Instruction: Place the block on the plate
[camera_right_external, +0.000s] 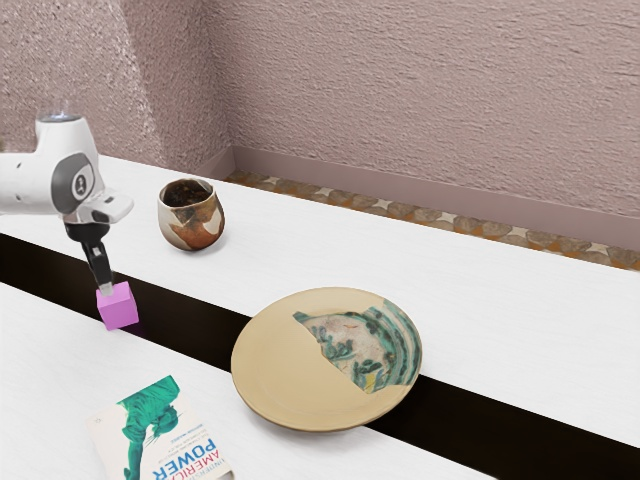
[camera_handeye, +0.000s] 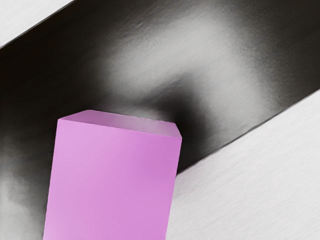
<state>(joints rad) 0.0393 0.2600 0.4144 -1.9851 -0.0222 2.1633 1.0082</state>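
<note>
In the exterior view, my gripper (camera_right_external: 107, 290) is at the far left, pointing down and shut on the upper part of the pink block (camera_right_external: 118, 308). The block rests on the table at the dark strip. Its large pink face (camera_handeye: 112, 182) is close under my hand in the wrist view, and the fingers' contact is partly hidden. A round tan plate (camera_right_external: 275, 365) with a green patterned patch lies toward the exterior view's right, apart from the block.
A brown and white cup (camera_right_external: 191, 216) stands beyond the gripper, nearer the wall. The book (camera_right_external: 165, 435) lies near the exterior view's lower edge, nearer the camera than the block and left of the plate. A dark strip (camera_right_external: 190, 320) crosses the white table (camera_right_external: 500, 310) and runs under the plate.
</note>
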